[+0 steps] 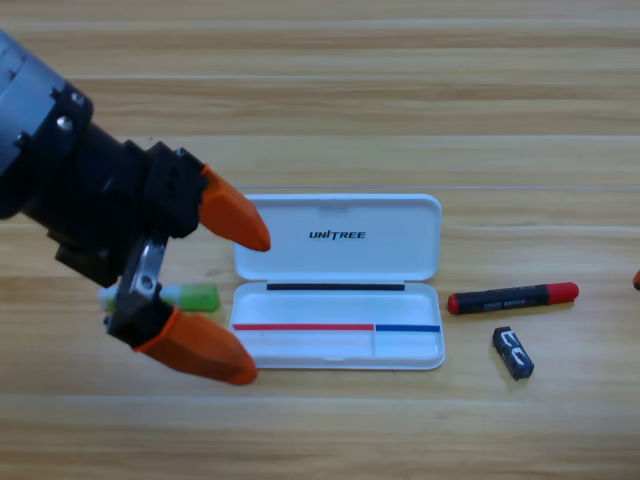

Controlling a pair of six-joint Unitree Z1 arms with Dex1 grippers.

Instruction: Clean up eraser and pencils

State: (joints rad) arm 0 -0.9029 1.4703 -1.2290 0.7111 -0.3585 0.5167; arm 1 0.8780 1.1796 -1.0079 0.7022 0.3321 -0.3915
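Left end effector (pixel 245 305) gaping wide above light green whitish-ended pencil (pixel 190 297); pencil at its nine o'clock, long axis three-to-nine, left of open white plastic case (pixel 340 345). Right end effector barely visible, state unclear.

Wooden plank tabletop (pixel 400 90) carries 4 items: open white plastic case (pixel 340 345) at centre, light green marker-like pencil (pixel 190 297) just left of it, black red-ended pencil (pixel 513 298) right, small black eraser block (pixel 513 353) below that pencil.
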